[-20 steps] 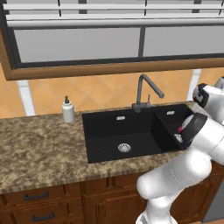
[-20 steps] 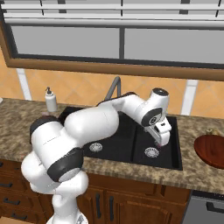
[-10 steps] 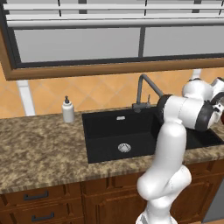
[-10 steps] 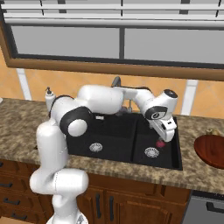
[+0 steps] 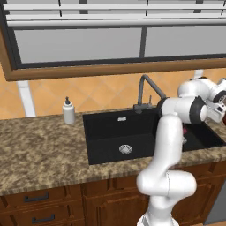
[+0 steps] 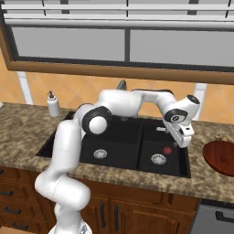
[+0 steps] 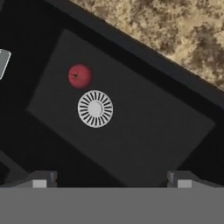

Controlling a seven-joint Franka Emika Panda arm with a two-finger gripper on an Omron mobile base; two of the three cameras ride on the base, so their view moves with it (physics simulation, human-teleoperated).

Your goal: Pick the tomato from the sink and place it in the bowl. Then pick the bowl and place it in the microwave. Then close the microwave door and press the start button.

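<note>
- Left base view: your claw [image 5: 216,115] sits at the far right edge, over the right end of the sink [image 5: 114,132]. The arm hides most of that end; you get just a pink sliver of the tomato [image 5: 184,131] below and left of the claw. This view gives you most of the faucet [image 5: 148,90], one drain [image 5: 125,149] in the left basin, and one soap bottle [image 5: 68,111] well left of the claw.
- Right base view: here you see what the arm blocks on the other side. Claw [image 6: 183,139] hangs above the right basin, one tomato [image 6: 167,150] on the basin floor just below and left of it, not touching. Two drains: left [image 6: 100,154], right [image 6: 158,159]. One bowl [image 6: 221,157] on the counter to the claw's right, well apart.
- Hand view: looking straight down into the basin. Fingertips [image 7: 43,179] stand spread wide with nothing between them; claw is released. Tomato [image 7: 80,76] lies ahead of the left fingertip, just beside the one drain [image 7: 95,109], apart from both tips. Granite counter [image 7: 175,30] beyond the sink rim.
</note>
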